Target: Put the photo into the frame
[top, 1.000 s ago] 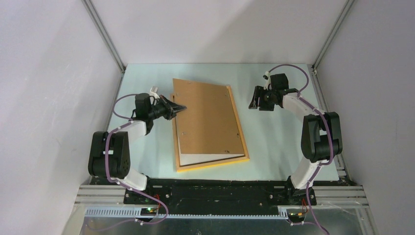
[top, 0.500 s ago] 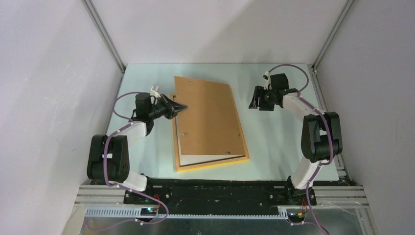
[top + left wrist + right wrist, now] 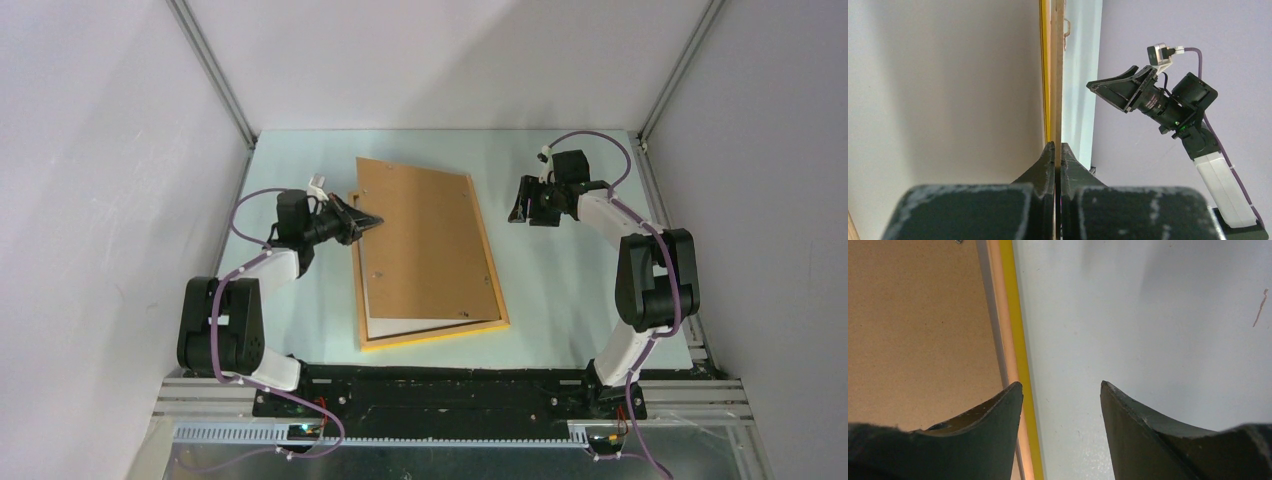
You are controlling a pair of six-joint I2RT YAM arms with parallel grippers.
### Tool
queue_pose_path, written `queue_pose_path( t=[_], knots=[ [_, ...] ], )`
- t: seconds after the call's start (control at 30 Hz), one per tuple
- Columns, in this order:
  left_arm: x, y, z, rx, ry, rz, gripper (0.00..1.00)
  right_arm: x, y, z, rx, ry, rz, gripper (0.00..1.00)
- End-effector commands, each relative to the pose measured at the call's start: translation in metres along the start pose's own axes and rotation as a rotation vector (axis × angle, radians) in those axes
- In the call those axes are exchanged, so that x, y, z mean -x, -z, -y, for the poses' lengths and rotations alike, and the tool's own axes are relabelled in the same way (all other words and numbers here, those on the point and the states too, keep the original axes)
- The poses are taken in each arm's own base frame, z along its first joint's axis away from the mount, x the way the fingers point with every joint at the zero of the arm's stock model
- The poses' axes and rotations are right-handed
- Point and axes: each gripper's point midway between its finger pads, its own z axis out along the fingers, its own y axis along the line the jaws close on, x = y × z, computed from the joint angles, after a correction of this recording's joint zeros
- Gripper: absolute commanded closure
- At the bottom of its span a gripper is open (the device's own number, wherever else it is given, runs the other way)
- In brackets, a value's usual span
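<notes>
left gripper (image 3: 368, 220) clamped on thin brown backing board (image 3: 425, 240) left edge; right gripper (image 3: 518, 210) fingers apart, empty, right of thin yellow wooden frame (image 3: 495, 290). White-backed photo sheet (image 3: 420, 325) seemingly seated inside frame. Risk of dropping skewed board, dragging photo off seat

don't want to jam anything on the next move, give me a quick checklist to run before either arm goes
1. Left gripper shut at the left edge of the backing board: ok. Whether it actually pinches the board: cannot tell.
2. Right gripper open and empty: ok.
3. Right gripper clear of the frame: cannot tell. One finger sits over the frame's right rail in the wrist view.
4. Backing board square inside the frame: not ok. It lies skewed.
5. Photo seated flat in the frame: cannot tell. Only a pale sheet shows below the board's near edge.
</notes>
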Motion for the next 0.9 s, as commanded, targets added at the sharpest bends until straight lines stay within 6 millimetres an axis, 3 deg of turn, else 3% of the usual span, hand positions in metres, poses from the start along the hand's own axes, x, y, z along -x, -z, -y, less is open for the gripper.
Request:
queue_pose_path(
  t=[0.0,0.87],
  knots=[
    [0.001,0.006,0.024,-0.072,-0.068,0.013,1.00,0.011,0.008,-0.006,0.020,0.029,0.046,0.38],
    [0.002,0.000,0.014,-0.046,-0.032,0.007,1.00,0.010,0.008,-0.005,0.019,0.031,0.043,0.38]
  ],
)
